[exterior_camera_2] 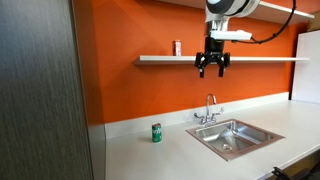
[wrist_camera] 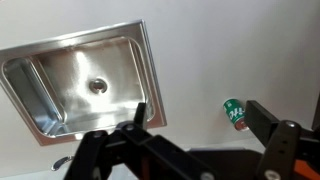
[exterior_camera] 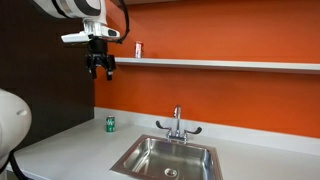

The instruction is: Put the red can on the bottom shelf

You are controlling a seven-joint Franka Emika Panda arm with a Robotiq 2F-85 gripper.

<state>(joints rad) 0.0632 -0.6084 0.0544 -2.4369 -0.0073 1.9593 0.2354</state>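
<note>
- red can [exterior_camera: 138, 48] stands upright on the bottom shelf [exterior_camera: 220, 64] in both exterior views; the wrist view shows neither.
- gripper [exterior_camera: 99, 68] hangs in the air near the shelf, apart from the red can.
- all three views make the jaws clear: spread wide, nothing held.
- wrist view looks down on the sink [wrist_camera: 80, 85] and the green can [wrist_camera: 235, 113] on the counter [wrist_camera: 200, 70].
- faucet [exterior_camera_2: 209, 110] is clear only in the exterior views.

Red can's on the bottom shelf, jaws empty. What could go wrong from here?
1. The gripper hangs about level with the bottom shelf; a sideways swing might clip its edge or topple the red can.
2. The wrist view shows the sink off to one side; dropping straight down may strike the counter between it and the green can.
</note>
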